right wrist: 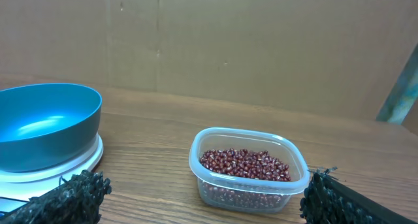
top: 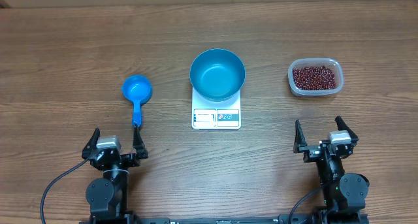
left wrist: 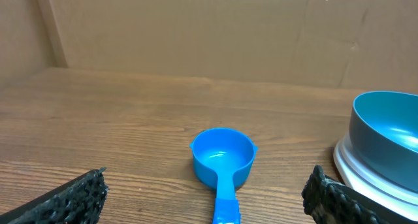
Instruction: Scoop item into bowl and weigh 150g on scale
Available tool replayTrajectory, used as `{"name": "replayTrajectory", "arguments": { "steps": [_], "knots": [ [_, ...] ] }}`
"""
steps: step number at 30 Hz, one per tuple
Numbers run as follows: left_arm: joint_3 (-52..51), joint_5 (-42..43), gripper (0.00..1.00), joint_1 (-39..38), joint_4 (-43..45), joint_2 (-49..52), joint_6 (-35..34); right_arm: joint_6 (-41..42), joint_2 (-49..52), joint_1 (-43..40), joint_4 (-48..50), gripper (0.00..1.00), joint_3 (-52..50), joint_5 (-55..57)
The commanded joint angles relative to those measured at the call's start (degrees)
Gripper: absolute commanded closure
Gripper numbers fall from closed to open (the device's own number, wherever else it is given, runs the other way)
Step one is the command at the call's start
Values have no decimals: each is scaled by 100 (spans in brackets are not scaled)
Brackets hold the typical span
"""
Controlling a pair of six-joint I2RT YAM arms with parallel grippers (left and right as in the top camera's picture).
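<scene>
Black, ridged left fingers [left wrist: 72,199] fill the bottom corners of their wrist view, spread wide apart and holding nothing. The right fingers [right wrist: 70,196] stand just as wide, with nothing between them. Small, glossy red-brown beans [top: 316,77] lie in a clear plastic tub [top: 290,77] on the right side of the desk [top: 65,48], ahead of the right fingers and well apart from them. To the tub's left, at mid-desk, the light blue bowl [top: 217,74] sits on the white scale [top: 216,118], leaving only the near strip with its display and buttons showing; the markings there are too small to read. Further left, a small blue scoop [top: 136,90] lies on the wood with its cup away from the robot and its handle end near one left fingertip. Plain brown cardboard [left wrist: 196,28] stands behind the desk's far edge.
</scene>
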Motion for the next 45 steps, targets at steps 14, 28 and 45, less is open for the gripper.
{"name": "replayTrajectory", "arguments": {
  "steps": [14, 28, 45],
  "knots": [
    [-17, 68, 1, 31, 7, -48, -101, -2, -52, 37, 31, 0, -61, -7],
    [-17, 68, 1, 31, 7, -48, -101, -2, -52, 37, 31, 0, -61, -7],
    [603, 70, 0, 31, -804, -42, -96, -2, -52, 37, 33, 0, -61, -7]
  ]
}}
